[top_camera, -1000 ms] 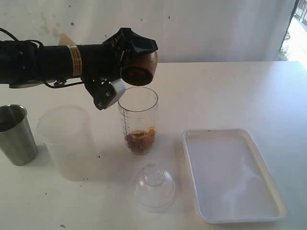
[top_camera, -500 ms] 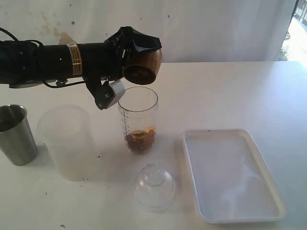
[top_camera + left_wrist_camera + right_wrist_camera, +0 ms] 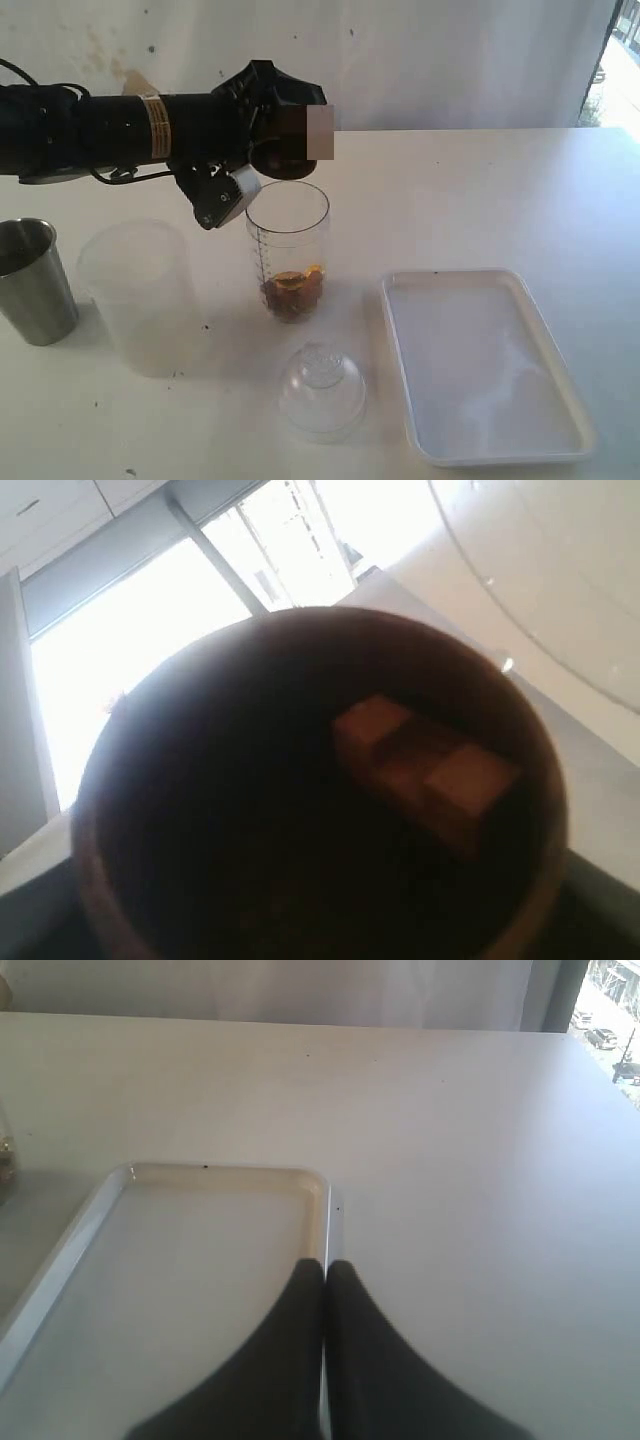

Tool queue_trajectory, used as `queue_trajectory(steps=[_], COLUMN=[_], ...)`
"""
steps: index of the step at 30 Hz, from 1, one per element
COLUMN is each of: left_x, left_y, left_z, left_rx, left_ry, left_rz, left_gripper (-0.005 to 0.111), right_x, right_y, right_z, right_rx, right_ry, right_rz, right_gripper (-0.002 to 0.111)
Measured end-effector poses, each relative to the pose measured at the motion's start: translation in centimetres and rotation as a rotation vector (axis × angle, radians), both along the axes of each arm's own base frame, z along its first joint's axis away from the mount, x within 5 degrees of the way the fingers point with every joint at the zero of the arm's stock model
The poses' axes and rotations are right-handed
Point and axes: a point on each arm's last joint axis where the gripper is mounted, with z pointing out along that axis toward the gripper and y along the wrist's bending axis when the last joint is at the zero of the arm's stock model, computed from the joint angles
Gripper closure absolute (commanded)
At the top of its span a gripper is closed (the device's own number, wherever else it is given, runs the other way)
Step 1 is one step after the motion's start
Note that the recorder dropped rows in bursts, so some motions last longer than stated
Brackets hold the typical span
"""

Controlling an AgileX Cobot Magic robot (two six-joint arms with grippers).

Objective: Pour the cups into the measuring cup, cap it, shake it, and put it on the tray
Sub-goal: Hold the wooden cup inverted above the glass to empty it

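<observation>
In the upper left of the exterior view the left tool (image 3: pixel 266 140) grips a rounded brown wooden cup (image 3: pixel 283 158), tipped far over just above the rim of the tall clear graduated measuring cup (image 3: pixel 290 235); the wooden cup's long axis runs from base at upper right to mouth at lower left, and a pale blurred square hides part of it. The measuring cup stands upright at centre on the white bench (image 3: pixel 500 190), brown bits at its bottom. The right tool (image 3: pixel 325 1266) is pinched together, empty, in front of the shallow white rectangular tray (image 3: pixel 200 1260).
</observation>
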Motion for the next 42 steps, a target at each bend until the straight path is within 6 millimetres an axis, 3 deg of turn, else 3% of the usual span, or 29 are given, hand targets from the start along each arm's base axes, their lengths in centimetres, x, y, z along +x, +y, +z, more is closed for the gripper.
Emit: queue_trajectory(steps=[19,25,42], left_x=[0.03,0.03,-0.17], left_y=[0.03,0.03,-0.15], left_z=[-0.03,-0.03,0.18], left_rx=[0.010,0.136,0.114], left_ry=[-0.009,-0.209,-0.226], left_rz=[0.002,-0.050,-0.077], left_gripper=[0.107,0.107,0.107], right_x=[0.00,0.00,0.00], right_y=[0.00,0.00,0.00], right_z=[0.00,0.00,0.00], right_rx=[0.000,0.000,0.000], right_ry=[0.000,0.000,0.000], right_rz=[0.000,0.000,0.000], right_gripper=[0.108,0.108,0.108])
